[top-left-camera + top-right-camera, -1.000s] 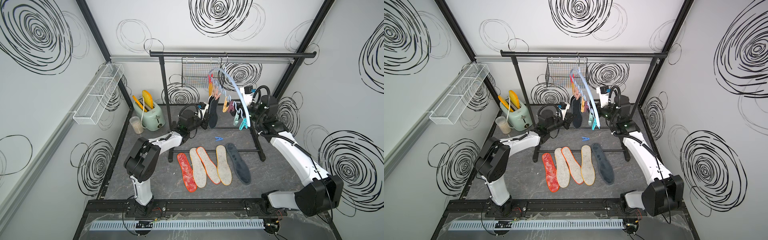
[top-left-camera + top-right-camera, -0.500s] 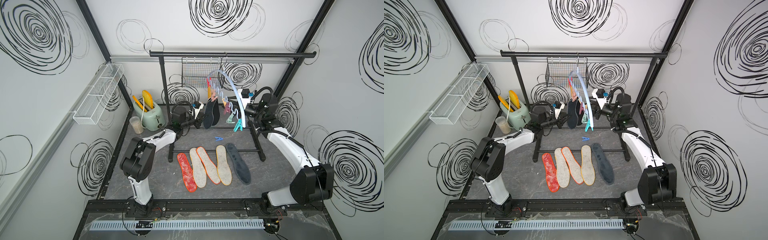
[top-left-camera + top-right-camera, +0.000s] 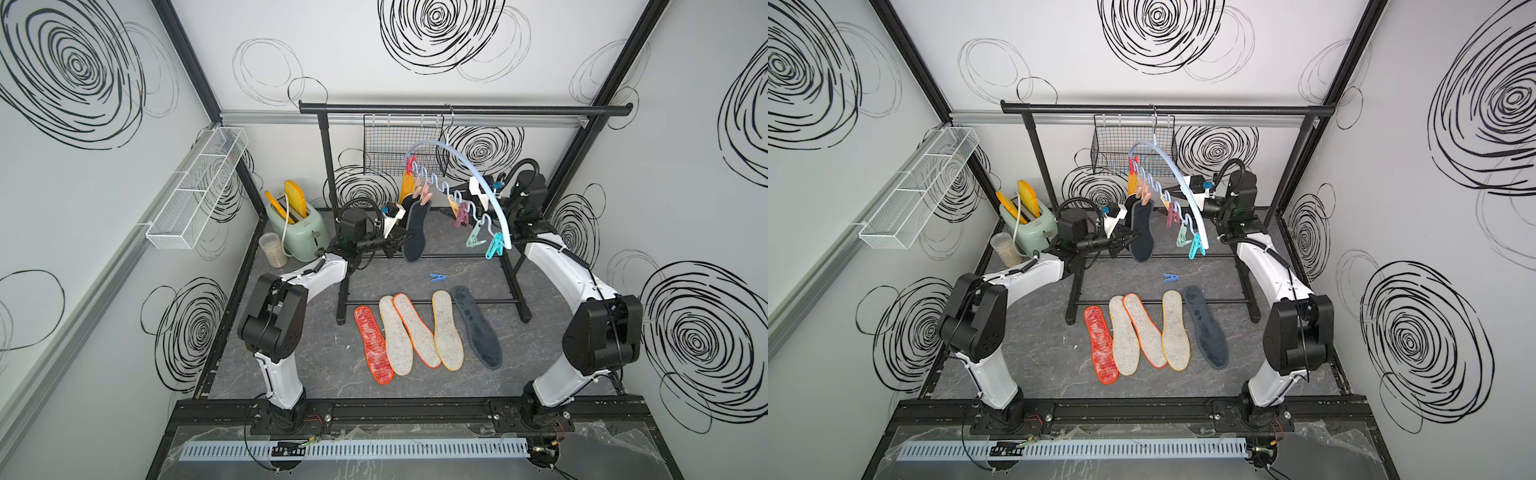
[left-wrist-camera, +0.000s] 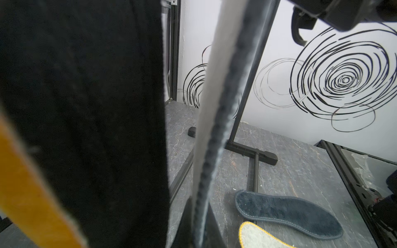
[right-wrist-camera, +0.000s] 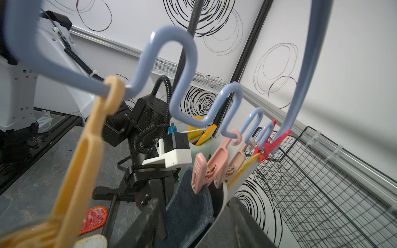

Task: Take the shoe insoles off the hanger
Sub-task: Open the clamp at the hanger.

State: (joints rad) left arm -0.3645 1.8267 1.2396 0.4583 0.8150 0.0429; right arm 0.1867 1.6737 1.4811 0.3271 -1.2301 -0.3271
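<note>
The pale-blue hanger (image 3: 478, 166) hangs by its hook from the black rail. Three shoe insoles are still pegged to it: a dark grey one (image 3: 415, 232), a black one (image 4: 86, 107) and a yellow-rimmed one (image 3: 406, 187). My left gripper (image 3: 401, 239) is shut on the dark grey insole's side edge (image 4: 206, 163). My right gripper (image 5: 194, 199) is open. Its fingers (image 5: 146, 225) point toward that insole's top (image 5: 189, 210), still short of it and the pink pegs (image 5: 214, 165). On the floor lie a red mesh insole (image 3: 374, 345), three off-white ones (image 3: 417, 328) and a dark one (image 3: 476, 326).
A black wire basket (image 3: 399, 145) hangs on the back wall behind the hanger, and the garment rail's feet flank the laid-out insoles. A loose blue peg (image 3: 436, 277) lies on the floor. A mint toaster (image 3: 297, 226) and a jar (image 3: 272, 249) stand at the back left, below a white wire shelf (image 3: 195, 195).
The hanger has swung and turned. My left gripper kept its grip on the dark grey insole and shifted a little to the left. The right arm drew in closer and its jaws widened slightly.
</note>
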